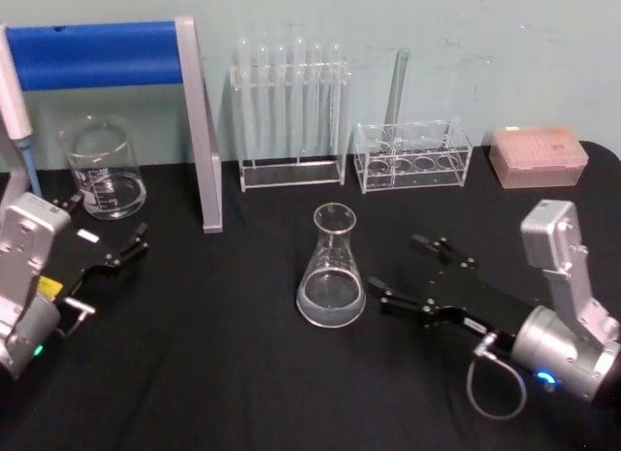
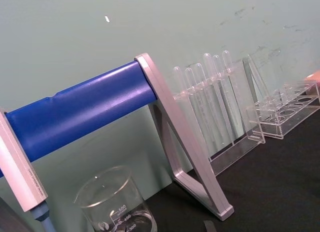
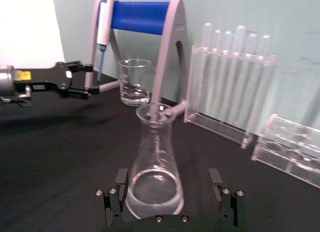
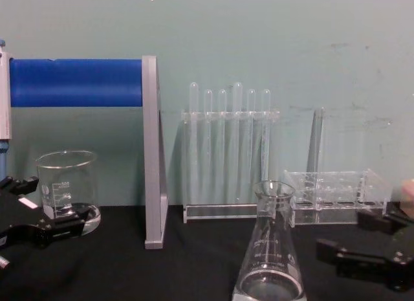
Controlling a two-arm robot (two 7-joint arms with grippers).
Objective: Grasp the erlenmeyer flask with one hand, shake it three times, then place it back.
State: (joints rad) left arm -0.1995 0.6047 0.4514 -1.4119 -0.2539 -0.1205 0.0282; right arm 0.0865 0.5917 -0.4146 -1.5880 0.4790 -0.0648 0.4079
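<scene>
The erlenmeyer flask (image 1: 332,272) stands upright on the black table near the middle, with a little clear liquid in its base. My right gripper (image 1: 396,267) is just to its right, open, its fingertips well above the flask's base and apart from the glass. In the right wrist view the flask (image 3: 155,167) rises at the mouth of the right gripper (image 3: 168,178), between its two black fingers (image 3: 121,179). From the chest, the flask (image 4: 270,262) sits left of the right gripper (image 4: 356,239). My left gripper (image 1: 102,228) rests open at the far left.
A glass beaker (image 1: 103,170) stands just beyond the left gripper. A blue-barred pipette stand (image 1: 199,131) is at the back left. A test tube rack (image 1: 289,112), a low clear rack (image 1: 412,158) and a pink tip box (image 1: 539,155) line the back edge.
</scene>
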